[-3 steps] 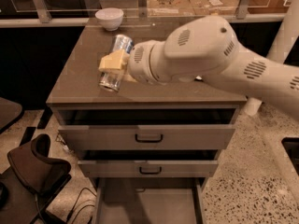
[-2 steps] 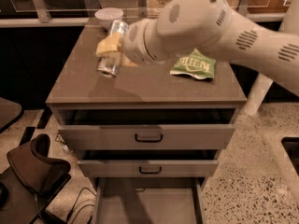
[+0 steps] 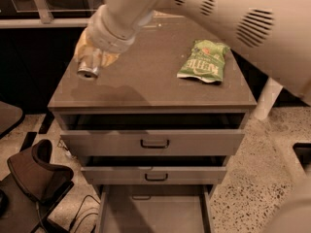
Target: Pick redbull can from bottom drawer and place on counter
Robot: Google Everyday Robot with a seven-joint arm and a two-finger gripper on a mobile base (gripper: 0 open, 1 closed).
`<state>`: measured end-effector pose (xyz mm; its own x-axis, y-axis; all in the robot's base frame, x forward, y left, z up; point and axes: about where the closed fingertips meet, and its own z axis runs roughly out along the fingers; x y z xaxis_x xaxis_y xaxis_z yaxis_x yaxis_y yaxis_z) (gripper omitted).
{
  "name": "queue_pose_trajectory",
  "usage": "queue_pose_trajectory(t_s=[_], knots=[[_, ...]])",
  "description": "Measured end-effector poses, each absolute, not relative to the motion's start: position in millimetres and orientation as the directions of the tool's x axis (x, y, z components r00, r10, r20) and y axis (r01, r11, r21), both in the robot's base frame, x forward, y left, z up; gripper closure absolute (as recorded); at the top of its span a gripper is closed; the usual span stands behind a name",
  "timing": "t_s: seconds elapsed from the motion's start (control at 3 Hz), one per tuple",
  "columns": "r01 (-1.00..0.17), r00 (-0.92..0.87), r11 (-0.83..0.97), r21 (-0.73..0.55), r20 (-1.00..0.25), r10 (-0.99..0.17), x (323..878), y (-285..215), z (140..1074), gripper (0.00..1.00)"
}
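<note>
My gripper (image 3: 92, 57) is over the left rear part of the counter (image 3: 146, 84), at the end of the big white arm that fills the top of the view. Its yellowish fingers (image 3: 83, 46) are shut on the redbull can (image 3: 89, 68), a slim silver can held tilted, its shiny rim pointing toward the camera and down, just above the counter. The bottom drawer (image 3: 153, 210) is pulled out at the bottom of the view; the grey interior that shows holds nothing.
A green crinkly snack bag (image 3: 204, 62) lies on the counter's right side. The two upper drawers (image 3: 154, 142) with dark loop handles stand slightly open. A dark chair (image 3: 34, 174) and cables are on the floor at lower left. A white post (image 3: 267, 101) stands at right.
The arm has swung left and toward the camera with the can, which now hangs over the counter's left side. The white bowl at the back is no longer visible.
</note>
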<state>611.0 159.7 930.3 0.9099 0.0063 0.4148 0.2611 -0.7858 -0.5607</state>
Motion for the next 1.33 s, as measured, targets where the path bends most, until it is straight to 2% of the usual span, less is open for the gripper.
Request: queue_pose_trajectory(t_s=[0.33,0.67,1.33], knots=[[0.246,0.945,-0.841,-0.483,0.312,0.098,609.5,205.4,909.7,1.00],[0.253,0.956,-0.840,-0.480,0.257,0.142,592.9,218.2,906.3,1.00],[0.238,0.964,-0.806,-0.542,0.230,0.130,592.1,222.1,907.2,1.00]])
